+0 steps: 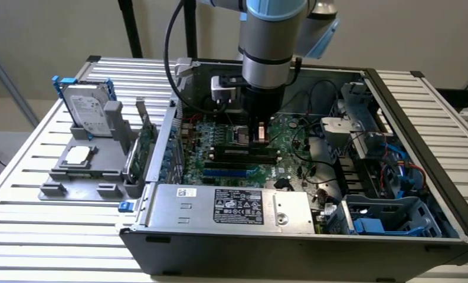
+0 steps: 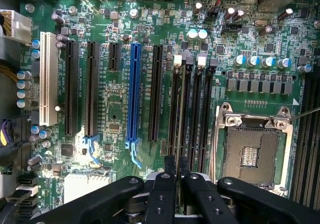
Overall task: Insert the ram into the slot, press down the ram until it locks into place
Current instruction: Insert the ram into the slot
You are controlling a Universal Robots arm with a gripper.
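Note:
My gripper point(image 1: 258, 133) reaches down into the open computer case point(image 1: 218, 236), over the black memory sockets point(image 1: 242, 154) of the motherboard point(image 1: 218, 132). In the wrist view the ram point(image 2: 178, 109) appears edge-on as a thin stick. It runs along one of the black sockets point(image 2: 192, 109) beside the processor socket, between the white end latches point(image 2: 177, 60). My gripper point(image 2: 177, 170) is shut on the stick's near end, one black finger point(image 2: 164, 194) on each side. Whether the stick is fully seated or latched cannot be told.
A grey fixture point(image 1: 84, 171) at the exterior view's left holds a hard drive point(image 1: 88, 109) and an upright green card point(image 1: 143, 147). Around the sockets are the power supply point(image 1: 234, 206), the processor socket point(image 2: 250, 149), a blue expansion slot point(image 2: 133, 94), and cables and drive cages point(image 1: 375, 147).

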